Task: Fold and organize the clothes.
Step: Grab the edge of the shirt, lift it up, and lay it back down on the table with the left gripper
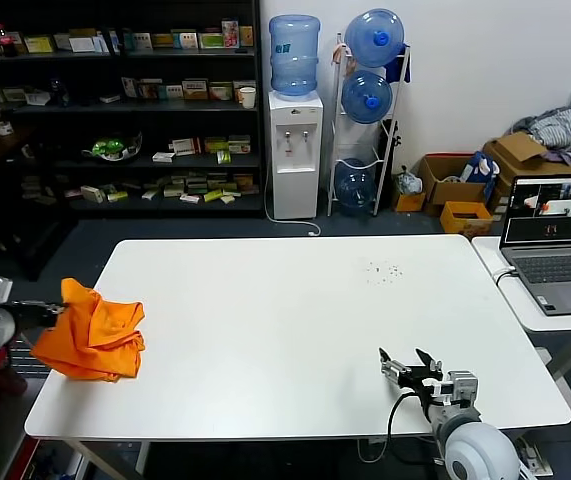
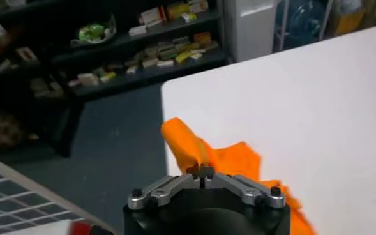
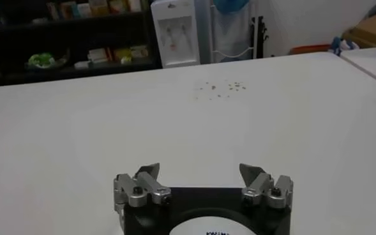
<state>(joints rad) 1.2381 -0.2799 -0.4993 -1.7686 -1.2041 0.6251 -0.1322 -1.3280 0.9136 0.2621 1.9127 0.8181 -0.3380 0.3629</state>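
One orange T-shirt [image 1: 93,340] sits crumpled in a heap at the near-left corner of the white table [image 1: 295,330], part of it hanging over the table's left edge. The left gripper [image 1: 53,313] is right at that edge w/ its fingers pinched closed on a peak of the fabric; in the left wrist view the two fingers meet at the tip [image 2: 201,171] and the orange cloth [image 2: 194,150] rises just beyond them (no lettering or collar can be made out in the bunch).

The right gripper [image 1: 408,362] hovers over the near-right part of the table, well apart from the shirt, jaws spread wide and holding nothing; the right wrist view shows both fingers [image 3: 147,177] standing apart over bare tabletop.

Some dark specks [image 1: 383,270] dot the table toward the far-right side. A laptop [image 1: 552,240] stands open on a separate small table to the right, approx level w/ the far edge.
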